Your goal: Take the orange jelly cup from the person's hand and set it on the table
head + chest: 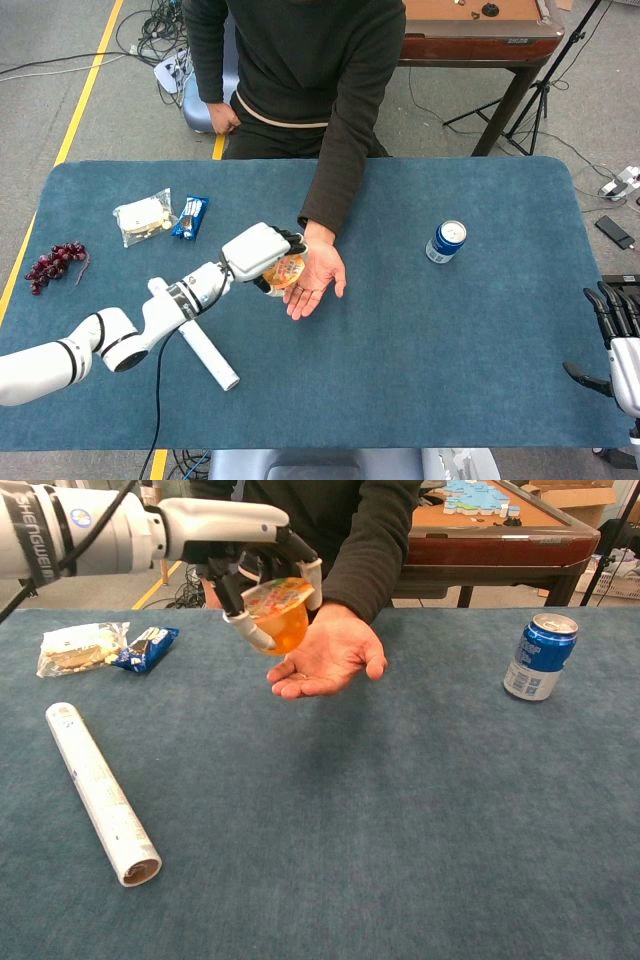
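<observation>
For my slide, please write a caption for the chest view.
Left hand lifts the orange jelly cup off the person's open palm.

You're working over a blue felt-topped table (480, 330) on a grey floor (90, 60), with a yellow line (75, 120) running down the left side of the frame. At the upper right stands a wooden pool table (470, 30) with dark legs, and beside it a black tripod (545, 90). Cables (150, 35) lie tangled at the upper left.
</observation>
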Controlling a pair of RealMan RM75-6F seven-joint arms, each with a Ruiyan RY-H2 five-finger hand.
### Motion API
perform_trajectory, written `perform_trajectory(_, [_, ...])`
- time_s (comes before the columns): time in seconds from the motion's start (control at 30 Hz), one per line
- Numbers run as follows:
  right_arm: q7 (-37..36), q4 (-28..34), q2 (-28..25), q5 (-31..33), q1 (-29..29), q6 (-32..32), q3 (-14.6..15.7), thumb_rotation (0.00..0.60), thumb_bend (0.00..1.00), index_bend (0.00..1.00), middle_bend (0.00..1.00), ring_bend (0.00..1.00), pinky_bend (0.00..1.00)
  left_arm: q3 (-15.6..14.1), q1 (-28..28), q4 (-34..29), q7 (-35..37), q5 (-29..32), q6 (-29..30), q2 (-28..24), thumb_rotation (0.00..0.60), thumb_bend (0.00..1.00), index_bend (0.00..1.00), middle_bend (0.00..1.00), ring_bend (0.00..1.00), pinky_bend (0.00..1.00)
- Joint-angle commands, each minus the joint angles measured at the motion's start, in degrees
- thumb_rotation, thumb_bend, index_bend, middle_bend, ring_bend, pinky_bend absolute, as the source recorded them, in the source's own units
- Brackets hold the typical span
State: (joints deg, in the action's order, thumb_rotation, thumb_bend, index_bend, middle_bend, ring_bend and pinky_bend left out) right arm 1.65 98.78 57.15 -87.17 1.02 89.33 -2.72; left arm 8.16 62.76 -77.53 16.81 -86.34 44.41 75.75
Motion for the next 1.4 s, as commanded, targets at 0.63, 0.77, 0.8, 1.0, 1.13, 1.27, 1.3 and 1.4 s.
perform_trajectory(0.63, [0.4,0.1,0.1,-0.5,-0.9,-0.9,-0.1,0.600,0.05,0.02,0.01,0.00,0.06,-6.5,-10.5,1.7,-3.3,2.2,2.5,-5.3,0.600,0.14,0.45,0.32,0.43,0.62])
perform_trajectory(0.77, [0.5,0.3,0.0,-0.6,-0.7,-0.7,0.0,0.600,0.05,0.02,0.01,0.00,0.06,-6.9,-10.5,3.2,-4.3,2.0,1.2,-3.4,0.600,0.14,0.45,0.32,0.43,0.61])
perform_trajectory(0.8, [0.6,0.4,0.0,-0.6,-0.7,-0.7,0.1,0.600,0.05,0.02,0.01,0.00,0.06,-7.0,-10.4,3.6,-4.5,2.0,0.9,-2.8,0.600,0.14,0.45,0.32,0.43,0.61])
perform_trajectory(1.0, [0.8,0.7,-0.2,-0.7,-0.3,-0.1,0.2,0.600,0.05,0.02,0.01,0.00,0.06,-7.1,-9.7,6.9,-6.3,2.1,-1.1,0.7,0.600,0.14,0.45,0.32,0.43,0.61])
perform_trajectory(1.13, [0.9,0.9,-0.4,-0.8,-0.1,0.2,0.3,0.600,0.05,0.02,0.01,0.00,0.06,-6.8,-9.5,9.6,-6.7,2.8,-2.2,3.1,0.600,0.14,0.45,0.32,0.43,0.61])
perform_trajectory(1.27, [0.8,0.9,-0.3,-0.9,0.0,0.3,0.4,0.600,0.05,0.02,0.01,0.00,0.06,-7.1,-9.0,12.0,-7.9,3.2,-4.1,5.3,0.600,0.14,0.42,0.31,0.41,0.60])
perform_trajectory(1.3, [0.8,0.8,-0.3,-1.0,0.1,0.4,0.4,0.600,0.05,0.02,0.01,0.00,0.06,-7.1,-8.9,12.8,-8.4,3.3,-4.4,6.0,0.600,0.14,0.42,0.30,0.41,0.60])
perform_trajectory(1.4, [0.7,0.8,-0.3,-1.0,0.1,0.4,0.4,0.600,0.05,0.02,0.01,0.00,0.06,-6.7,-8.9,14.2,-9.1,4.1,-4.8,7.7,0.600,0.14,0.39,0.28,0.39,0.58])
